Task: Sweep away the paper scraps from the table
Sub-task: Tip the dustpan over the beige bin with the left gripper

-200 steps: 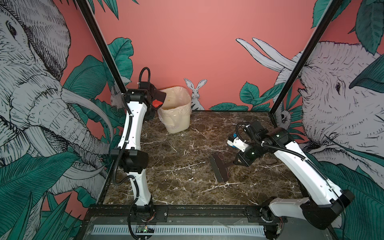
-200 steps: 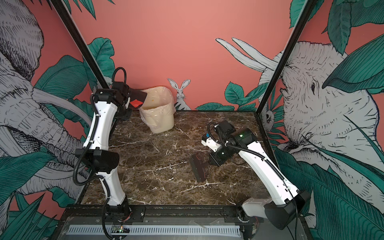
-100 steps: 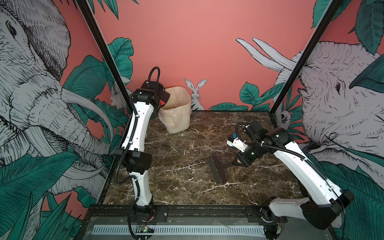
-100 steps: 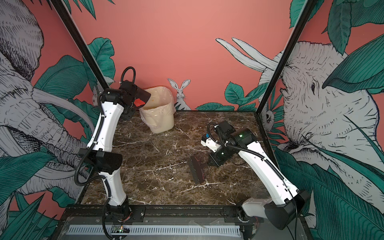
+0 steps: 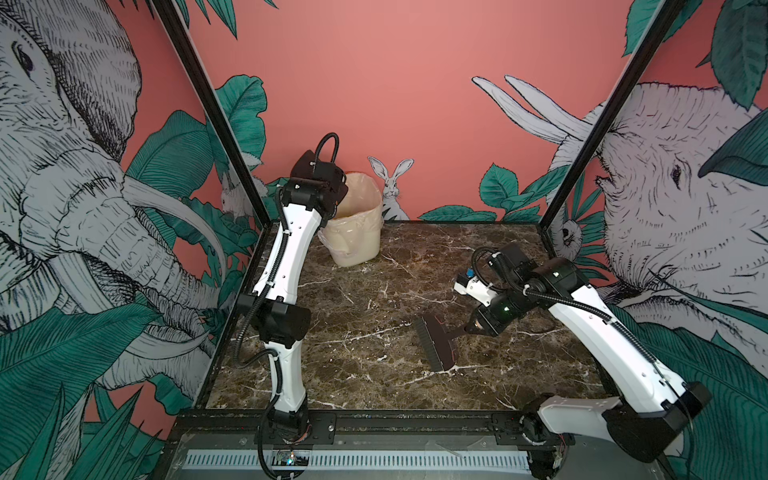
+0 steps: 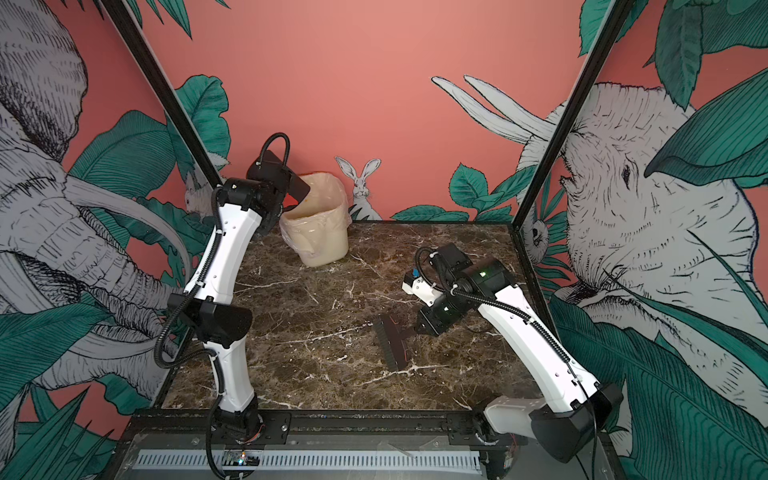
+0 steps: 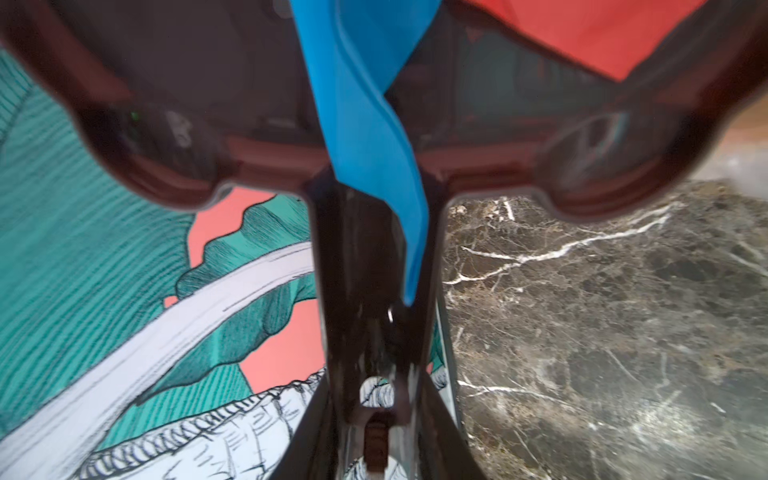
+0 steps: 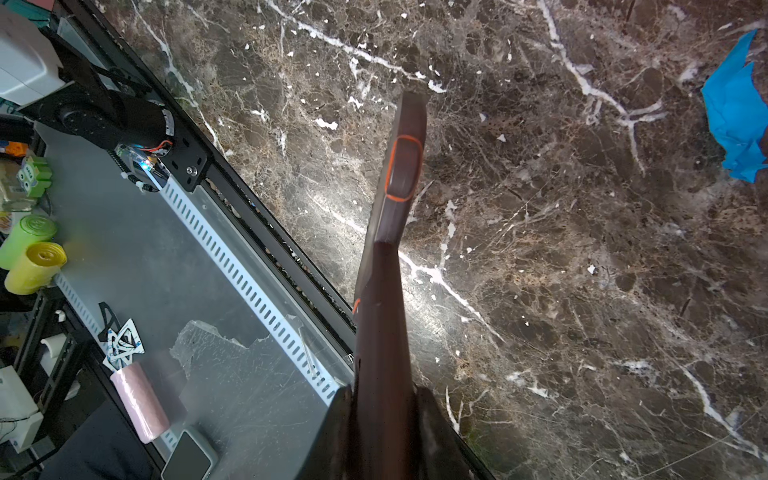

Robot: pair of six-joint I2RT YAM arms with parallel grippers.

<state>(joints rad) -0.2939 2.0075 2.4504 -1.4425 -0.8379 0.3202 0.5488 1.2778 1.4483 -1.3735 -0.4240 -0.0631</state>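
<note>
We cannot see the left jaws well. In the left wrist view the dark dustpan (image 7: pixel 166 62) fills the top, and its handle runs down between them. The pan hangs in the air by that handle, so the left jaws are squeezed on it. Just past the jaws, inside the pan, lie a blue paper scrap (image 7: pixel 361 124) and a red paper scrap (image 7: pixel 582 33). Both are blurry and cut off by the picture edge.

A second ago the pan was beside the cream bin (image 5: pixel 357 237) with red showing. Now it has swung up to the bin's rim and hides part of it.

The right jaws are closed tight on the brush (image 5: pixel 436 345) handle, as before. The brush head is low over the worktop (image 5: pixel 353 332); we cannot tell if it touches. Off to one side of the right jaws, a torn blue scrap (image 8: pixel 735 112) lies on the worktop, half out of the picture.
</note>
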